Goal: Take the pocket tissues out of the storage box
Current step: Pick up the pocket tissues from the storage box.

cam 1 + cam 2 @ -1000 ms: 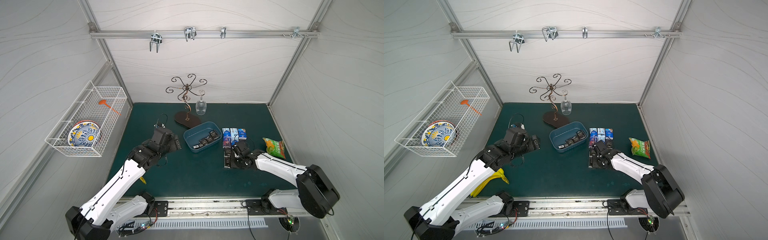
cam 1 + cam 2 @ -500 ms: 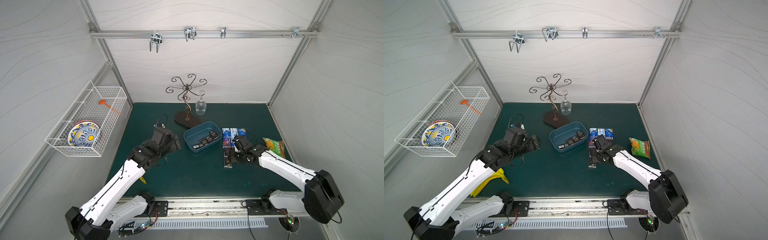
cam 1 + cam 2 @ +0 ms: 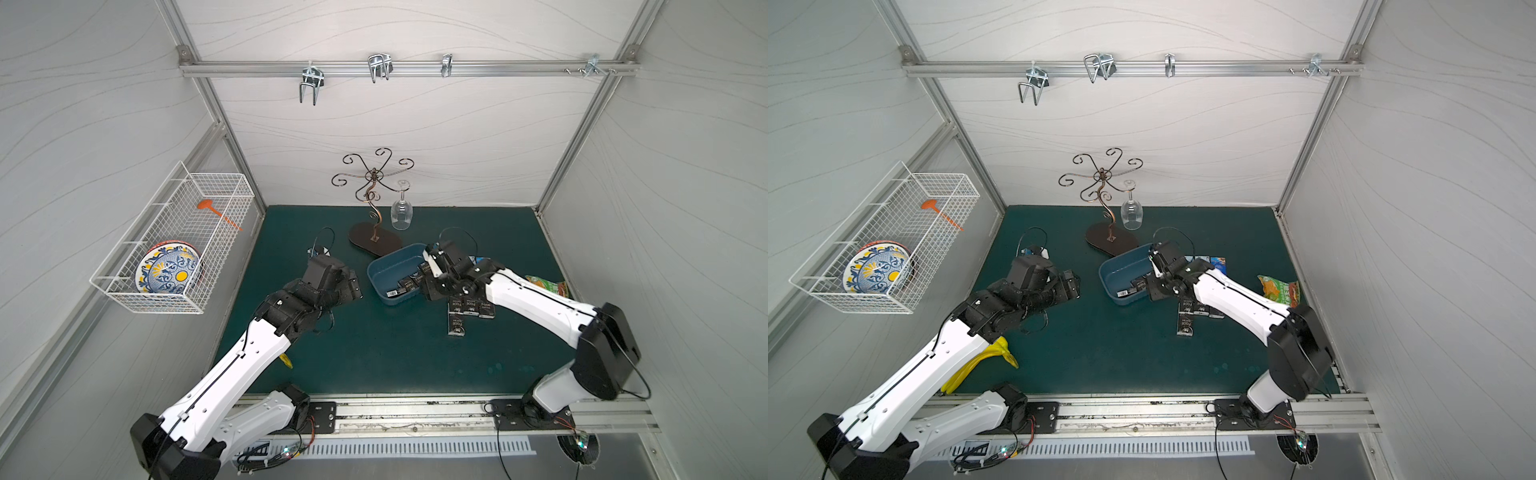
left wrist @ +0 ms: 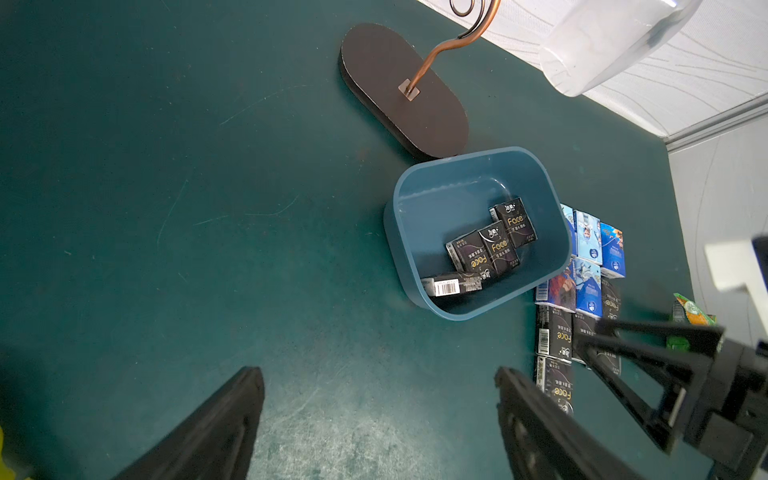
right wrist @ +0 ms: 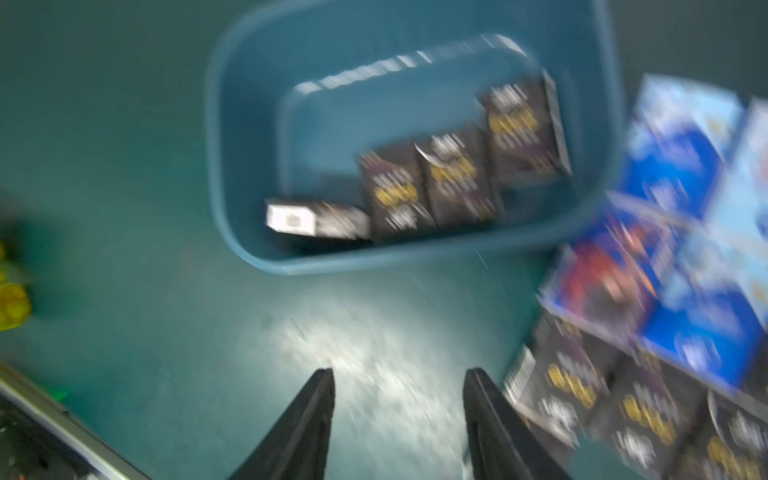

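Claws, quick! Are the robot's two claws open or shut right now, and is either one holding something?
Left claw: open, holding nothing.
Right claw: open, holding nothing.

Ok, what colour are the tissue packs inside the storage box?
Those tissue packs are black with gold lettering, clearest in the left wrist view.

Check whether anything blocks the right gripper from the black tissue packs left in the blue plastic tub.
Nothing covers them. The black rectangular tissue packs lie exposed in the open-topped blue plastic tub. The open, empty right gripper hangs over bare green mat just outside it, so only the tub's low wall lies between.
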`<state>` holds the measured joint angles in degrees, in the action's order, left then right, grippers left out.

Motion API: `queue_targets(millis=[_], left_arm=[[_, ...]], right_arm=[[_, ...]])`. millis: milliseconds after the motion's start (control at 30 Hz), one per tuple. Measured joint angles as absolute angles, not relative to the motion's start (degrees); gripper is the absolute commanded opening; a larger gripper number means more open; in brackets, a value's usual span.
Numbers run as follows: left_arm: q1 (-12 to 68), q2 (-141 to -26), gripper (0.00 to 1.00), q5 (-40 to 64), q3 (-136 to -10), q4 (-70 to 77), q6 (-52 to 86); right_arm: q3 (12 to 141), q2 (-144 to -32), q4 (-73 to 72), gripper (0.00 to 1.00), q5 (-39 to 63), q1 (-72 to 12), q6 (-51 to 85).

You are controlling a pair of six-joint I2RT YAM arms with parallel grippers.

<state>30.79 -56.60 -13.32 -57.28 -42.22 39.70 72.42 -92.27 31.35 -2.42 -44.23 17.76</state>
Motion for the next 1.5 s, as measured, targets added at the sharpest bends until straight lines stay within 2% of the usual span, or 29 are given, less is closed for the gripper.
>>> queue_targets(millis=[333,700,767,933,1133,1367,1500], left_arm=[[30.8,-56.0,0.92,-14.6,-57.3,-42.7,39.6],[30.8,-56.0,0.92,-15.7,-57.3,-43.2,39.4],[30.8,-56.0,0.92,-15.9,-57.3,-43.3,39.3],[30.8,-56.0,0.92,-16.1,-57.4,-43.7,39.2],[30.8,-56.1,0.92,-16.5,-57.9,-44.0,39.2],[30.8,-56.1,0.92,-16.8,-58.3,-44.0,39.2],[30.8,-56.2,0.92,-16.9,-58.3,-44.0,39.2]], right_arm=[[94.5,-114.8,36.0,0.65,5.2,-46.7,4.9],[103.6,-126.7,41.0,0.65,4.9,-48.1,-1.5],[104.8,-128.4,41.5,0.62,4.6,-48.1,-2.1],[108.2,-131.7,42.5,0.42,4.5,-49.3,-3.2],[109.4,-132.3,42.7,0.25,4.8,-52.4,-4.2],[108.8,-131.6,42.2,0.15,5.2,-54.9,-4.5],[105.3,-127.4,41.0,0.12,4.6,-55.2,-4.4]])
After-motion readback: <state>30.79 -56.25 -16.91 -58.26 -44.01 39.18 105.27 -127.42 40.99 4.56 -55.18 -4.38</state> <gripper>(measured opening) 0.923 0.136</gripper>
